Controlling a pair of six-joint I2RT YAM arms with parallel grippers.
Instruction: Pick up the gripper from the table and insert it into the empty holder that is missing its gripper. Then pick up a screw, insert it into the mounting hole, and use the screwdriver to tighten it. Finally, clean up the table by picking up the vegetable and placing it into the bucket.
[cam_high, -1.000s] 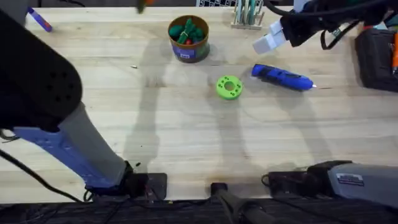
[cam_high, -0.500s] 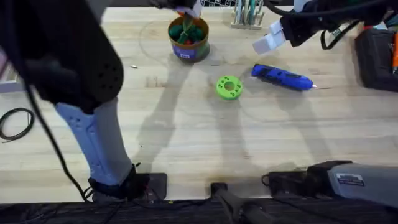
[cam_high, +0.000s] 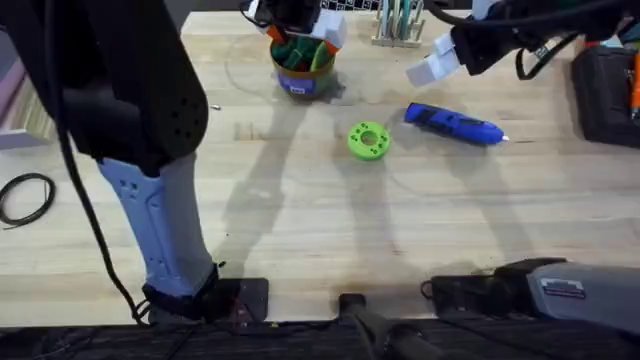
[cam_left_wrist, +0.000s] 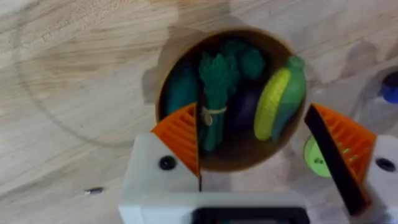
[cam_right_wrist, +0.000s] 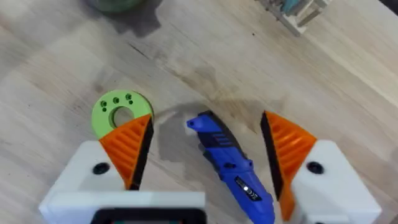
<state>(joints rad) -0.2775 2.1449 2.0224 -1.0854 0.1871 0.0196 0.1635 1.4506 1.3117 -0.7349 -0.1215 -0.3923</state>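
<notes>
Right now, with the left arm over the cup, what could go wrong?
The left gripper hangs open just above the bucket, which is full of vegetables; descending or swinging could catch its rim and tip it. The right gripper is open over the screwdriver; the round tool could roll if nudged. The green disc lies nearby.

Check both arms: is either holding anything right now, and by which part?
Nothing is held. The left gripper is open above the bucket, with the vegetables lying inside it. The right gripper is open above the screwdriver.

Bucket (cam_high: 303, 66) mouth crowded with vegetables (cam_left_wrist: 214, 93) — left claw (cam_left_wrist: 258, 140) spread above.
</notes>
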